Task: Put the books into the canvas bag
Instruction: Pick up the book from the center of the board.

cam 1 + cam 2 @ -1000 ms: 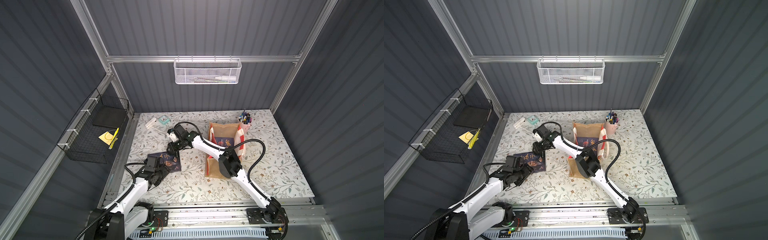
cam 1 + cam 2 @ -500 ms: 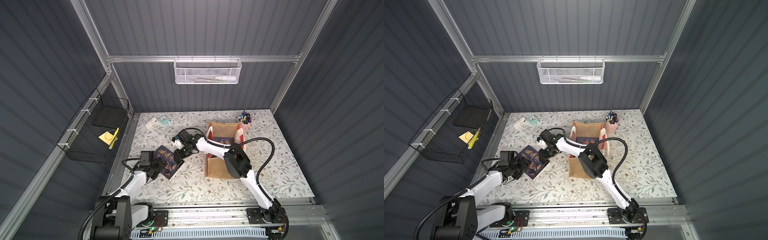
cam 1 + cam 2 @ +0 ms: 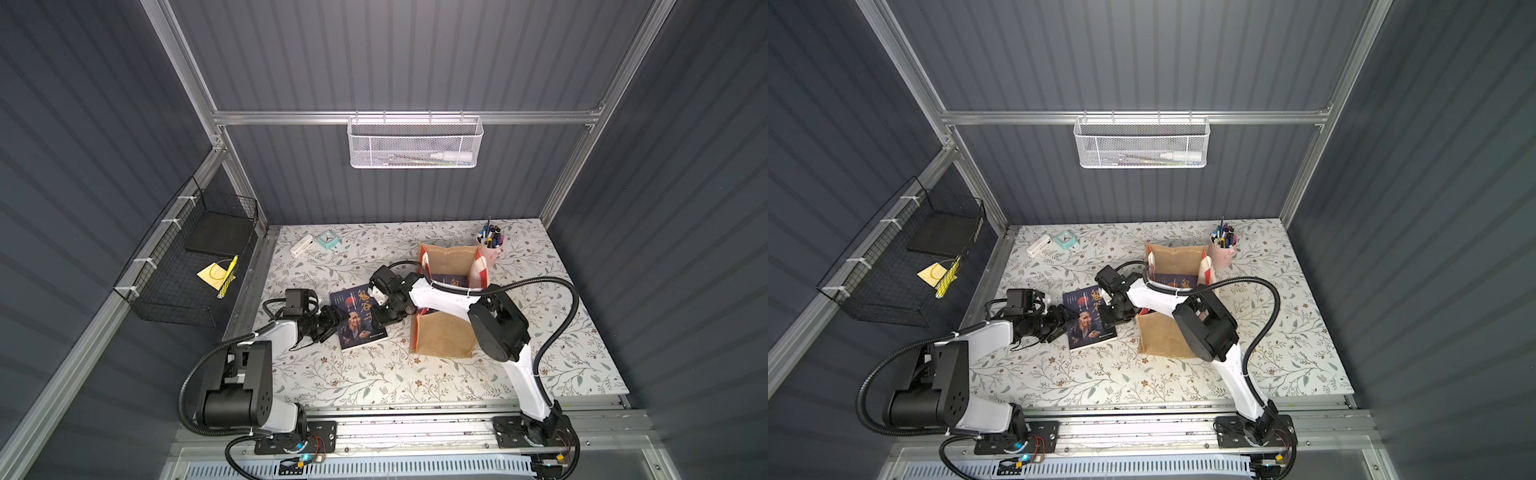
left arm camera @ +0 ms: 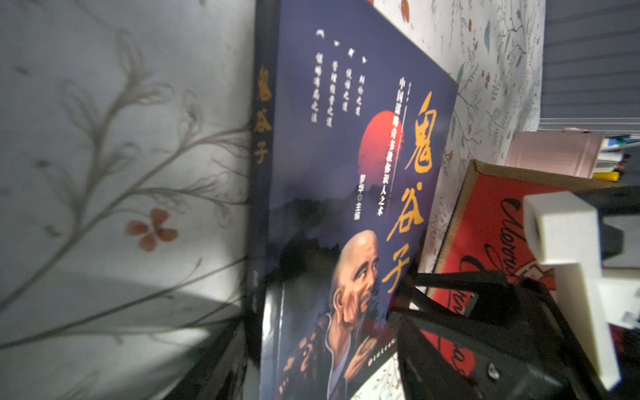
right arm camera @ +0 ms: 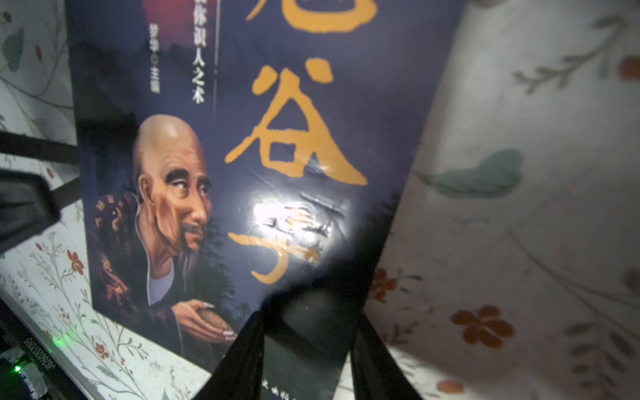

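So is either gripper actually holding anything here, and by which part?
Cannot be told. The navy book lies between them, left gripper at its spine edge, right gripper at the opposite edge; no closed pinch shows.

book [image 5: 242, 156]: navy, old man's face, orange characters | table [image 5: 519, 242]: floral | gripper [image 5: 308, 317]: jaws apart, straddling book's corner

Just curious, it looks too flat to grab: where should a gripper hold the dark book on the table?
The book lies cover up, so only its thin edges fit between jaws. Probably take the spine edge, coming in low from the robot's left.
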Tool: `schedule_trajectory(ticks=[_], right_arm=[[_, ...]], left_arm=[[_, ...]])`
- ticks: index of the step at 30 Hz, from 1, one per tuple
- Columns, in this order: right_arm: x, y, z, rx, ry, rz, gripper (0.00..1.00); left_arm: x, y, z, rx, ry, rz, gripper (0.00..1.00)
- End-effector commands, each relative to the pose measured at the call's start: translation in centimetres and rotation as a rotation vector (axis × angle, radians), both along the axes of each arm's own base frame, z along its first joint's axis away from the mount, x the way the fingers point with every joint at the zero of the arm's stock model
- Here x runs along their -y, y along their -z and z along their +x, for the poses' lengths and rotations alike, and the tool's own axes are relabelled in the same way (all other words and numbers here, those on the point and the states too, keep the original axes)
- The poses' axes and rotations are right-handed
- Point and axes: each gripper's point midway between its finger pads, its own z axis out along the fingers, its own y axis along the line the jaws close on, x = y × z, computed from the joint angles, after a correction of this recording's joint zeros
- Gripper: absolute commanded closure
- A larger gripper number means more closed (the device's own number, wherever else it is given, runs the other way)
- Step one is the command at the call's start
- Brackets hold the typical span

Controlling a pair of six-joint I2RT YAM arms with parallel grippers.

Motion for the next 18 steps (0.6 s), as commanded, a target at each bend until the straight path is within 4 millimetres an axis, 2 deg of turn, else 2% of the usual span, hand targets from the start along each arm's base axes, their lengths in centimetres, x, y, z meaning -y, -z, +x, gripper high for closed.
schedule_trajectory(ticks=[1,5,8,13,18], right_arm=[[0.7,1.5,-0.8,-0.070,0.057,0.000,0.61],[1.0,1.1,-0.8,-0.085,0.070,0.015,0.64],[0.4,0.7,-1.6,-0.130,0.051,0.054,0.64],[0.2,0.6,-2.1,-0.152,0.051,0.070,0.64],[0.3,0.1,-2.3,-0.141,0.047,0.063,0.64]], left_arm=[[4.0,-3.7,-1.0,0.055,0.182,-0.232,0.39],[4.2,-5.4,-0.5,0.120,0.193,-0.250,0.45],[4.5,-6.0,-0.1,0.139,0.194,-0.280,0.47],[4.3,-5.1,0.1,0.108,0.170,-0.267,0.52],[4.0,-4.5,0.1,0.088,0.164,-0.235,0.69]])
